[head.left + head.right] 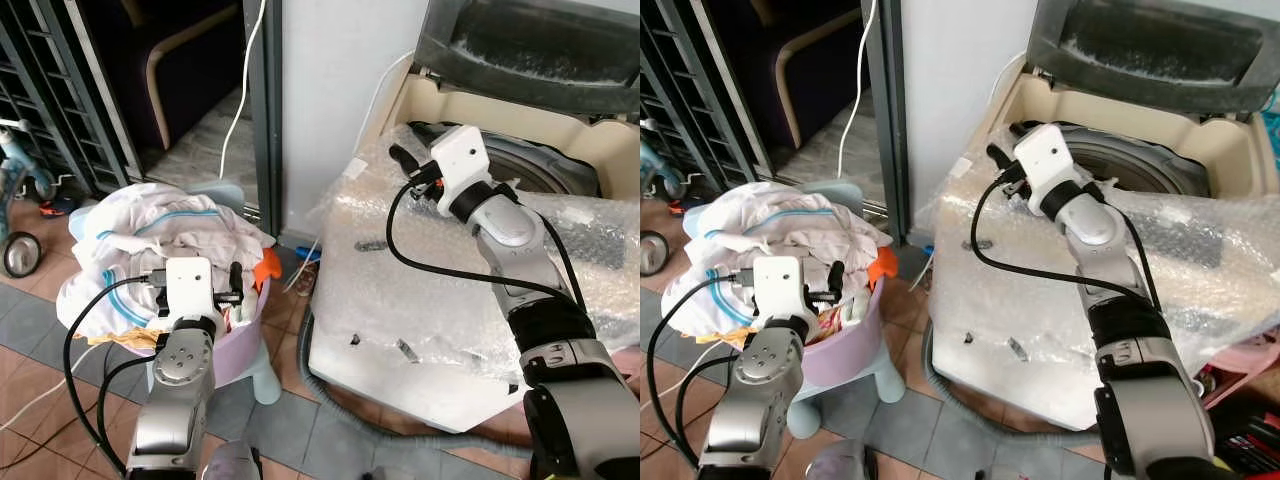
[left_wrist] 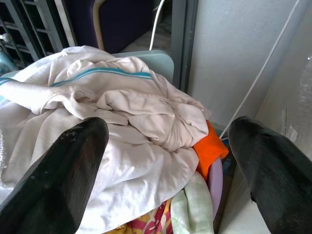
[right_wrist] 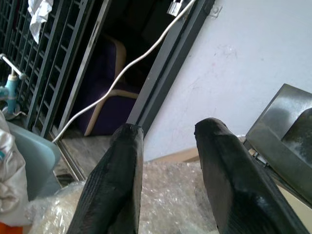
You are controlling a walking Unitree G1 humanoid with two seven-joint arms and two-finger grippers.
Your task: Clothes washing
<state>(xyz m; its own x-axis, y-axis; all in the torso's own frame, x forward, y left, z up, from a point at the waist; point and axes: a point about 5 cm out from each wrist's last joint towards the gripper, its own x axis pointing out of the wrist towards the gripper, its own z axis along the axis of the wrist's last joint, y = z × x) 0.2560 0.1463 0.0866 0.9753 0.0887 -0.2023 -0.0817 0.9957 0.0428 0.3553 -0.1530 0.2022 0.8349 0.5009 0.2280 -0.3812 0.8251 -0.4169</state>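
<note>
Left eye view: the left hand [image 1: 232,283] hovers just over the near rim of a lilac laundry basket [image 1: 250,322], fingers [image 2: 63,170] spread wide with nothing between them. Directly beyond the fingertips lies the pile of clothes [image 1: 150,240], mostly a white garment with a teal stripe [image 2: 102,73]; an orange cloth [image 2: 210,148] sits at the side of the pile nearer the washer, under the hand's right finger, and a pale green piece [image 2: 187,207] hangs at the basket edge below it. The basket rests on a light blue plastic stool [image 1: 262,380] standing on the tiled floor [image 1: 40,300]. To the right of that hand stands the washing machine [image 1: 400,340], its body wrapped in bubble wrap [image 1: 420,280], lid [image 1: 520,50] raised and the drum opening [image 1: 540,170] exposed. The right hand [image 1: 402,157] is held above the far left part of the machine top, fingers [image 3: 117,180] parted and empty, pointing away toward the wall. Beyond it a white cable [image 3: 141,58] runs down past a dark doorway with a wooden-framed chair [image 1: 180,60], beside a metal grille [image 1: 50,100].
</note>
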